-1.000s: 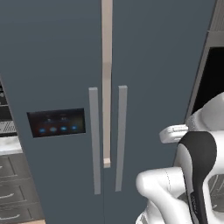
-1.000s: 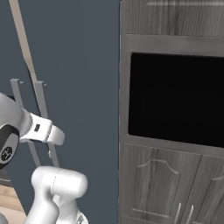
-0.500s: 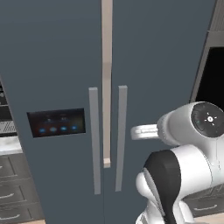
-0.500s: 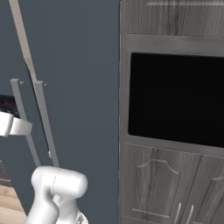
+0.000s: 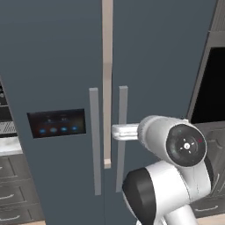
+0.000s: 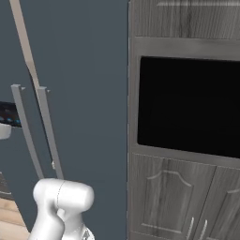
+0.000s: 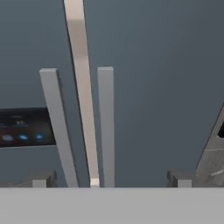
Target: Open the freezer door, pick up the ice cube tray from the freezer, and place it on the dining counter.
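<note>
I have the fingers spread wide with nothing between them, aimed at the front of the freezer. Both doors are shut, so the ice cube tray is somewhere behind the panelled one and I can't say where it sits on the shelves.

The freezer door lies ahead and to the left of the fingers in the hand view, its black panel with blue lights off to the far left. Its long grey handle stands just left of the pale seam between the doors, and the plain door's handle stands just right of that seam, nearly straight ahead of the fingers. So I'm lined up closer to the wrong handle and would need to shift left.

I expect the door to be heavy and stiff, swinging on hinges at its outer left edge. The handle is a rigid, smooth bar, so I'd close the fingers around it near mid-height and pull along an arc, not straight back, or the grip could slide off.
</note>
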Tool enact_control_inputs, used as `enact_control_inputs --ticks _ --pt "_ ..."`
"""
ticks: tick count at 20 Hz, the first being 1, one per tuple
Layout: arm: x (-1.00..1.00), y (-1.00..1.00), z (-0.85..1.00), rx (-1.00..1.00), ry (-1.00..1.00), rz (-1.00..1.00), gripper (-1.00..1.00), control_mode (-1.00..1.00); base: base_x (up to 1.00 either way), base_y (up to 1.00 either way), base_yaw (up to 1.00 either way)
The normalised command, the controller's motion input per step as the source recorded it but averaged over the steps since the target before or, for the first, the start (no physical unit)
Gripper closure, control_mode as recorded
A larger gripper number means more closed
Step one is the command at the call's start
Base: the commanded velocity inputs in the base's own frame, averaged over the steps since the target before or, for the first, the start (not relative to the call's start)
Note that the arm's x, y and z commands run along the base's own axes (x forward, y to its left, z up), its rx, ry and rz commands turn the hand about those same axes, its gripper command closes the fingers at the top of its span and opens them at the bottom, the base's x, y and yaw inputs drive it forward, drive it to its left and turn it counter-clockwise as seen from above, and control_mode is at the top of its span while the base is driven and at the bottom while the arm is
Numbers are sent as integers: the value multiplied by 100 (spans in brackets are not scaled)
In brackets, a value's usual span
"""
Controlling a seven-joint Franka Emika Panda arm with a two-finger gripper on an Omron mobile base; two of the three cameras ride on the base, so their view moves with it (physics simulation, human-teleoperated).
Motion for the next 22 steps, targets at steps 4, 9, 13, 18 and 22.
enact_control_inputs --ticks 4,9,13,18,22 --pt "1 23 -6 0 -31 0 -100 -100 0 0 0" --pt "31 13 -30 0 -27 0 -100 -100 0 0 0" --pt "17 4 -27 0 -24 0 -100 -100 0 0 0" --pt "4 16 -40 0 -23 0 -100 -100 0 0 0" --pt "0 16 -38 0 -21 0 -100 -100 0 0 0"
